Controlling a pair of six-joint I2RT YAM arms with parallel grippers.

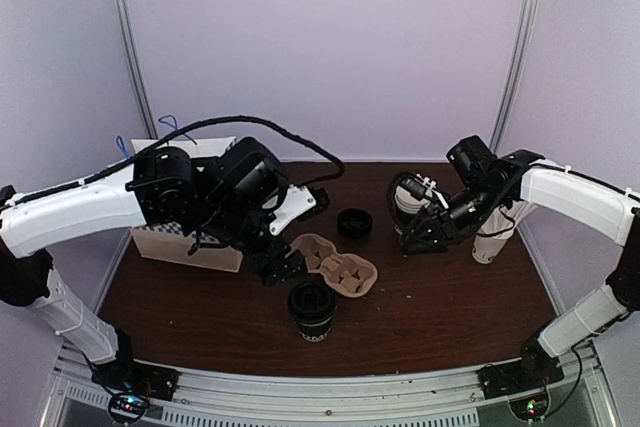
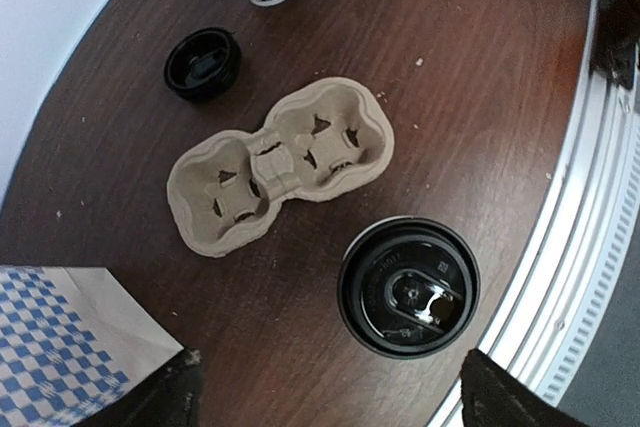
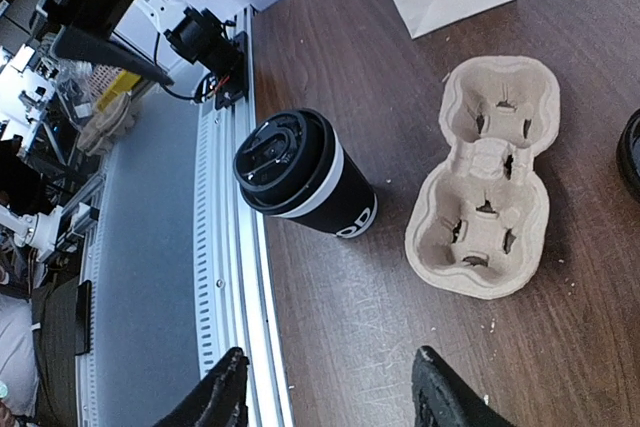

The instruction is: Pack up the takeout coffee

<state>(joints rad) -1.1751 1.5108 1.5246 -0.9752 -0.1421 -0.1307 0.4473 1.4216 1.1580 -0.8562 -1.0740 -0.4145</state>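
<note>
White-shelled, my left arm (image 1: 70, 212) reaches in from the left edge, elbow folded, wrist tipped down over the middle of the bench (image 1: 450, 297). My left claw (image 2: 338, 387) hangs spread wide and holds nothing. My right arm (image 1: 580, 197) comes in from the right, forearm bent back toward the centre. My right claw (image 3: 330, 392) is also parted, with nothing between its fingers.

On the dark brown wood, a paper bag (image 1: 165, 242) with a blue-checked panel stands at the far left. Beside it lies a two-pocket pulp carrier (image 1: 335, 265). The takeout coffee (image 1: 312, 309) stands upright with its lid on, on the bench just in front of the carrier, near but not touching it. A loose black lid (image 1: 354, 222) rests behind the carrier. Further right, close to my right wrist, stands a second black cup (image 1: 408, 197) with a white rim, then a white cup (image 1: 490, 245), partly hidden by my arm. An aluminium rail (image 1: 330, 387) runs along the near edge. Pale walls (image 1: 330, 47) with metal posts (image 1: 128, 37) close off the back.
</note>
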